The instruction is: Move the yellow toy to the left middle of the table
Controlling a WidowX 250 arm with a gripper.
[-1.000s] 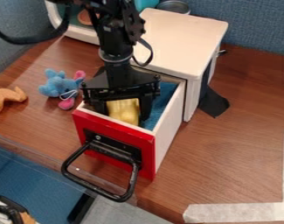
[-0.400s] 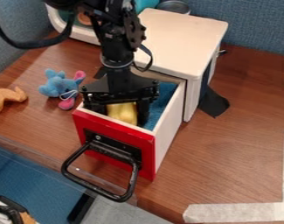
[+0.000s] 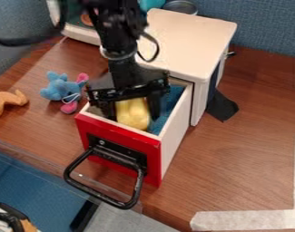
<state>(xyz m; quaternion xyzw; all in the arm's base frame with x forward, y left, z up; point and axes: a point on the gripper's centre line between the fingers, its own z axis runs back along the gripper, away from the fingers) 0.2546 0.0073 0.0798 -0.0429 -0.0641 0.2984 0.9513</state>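
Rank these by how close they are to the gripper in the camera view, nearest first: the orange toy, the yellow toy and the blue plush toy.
1. Yellow toy: in the drawer, right at the gripper.
2. Blue plush toy: on the table, left of the drawer.
3. Orange toy: at the view's left edge.

The gripper (image 3: 131,112) hangs down into the open red-fronted drawer (image 3: 119,136), the yellow toy (image 3: 133,118) at its lower end. Behind the drawer stands a cream-topped cabinet (image 3: 189,38); a blue-and-pink plush toy (image 3: 61,89) and an orange-brown toy (image 3: 5,102) lie on the wooden table (image 3: 234,154), left in the view.
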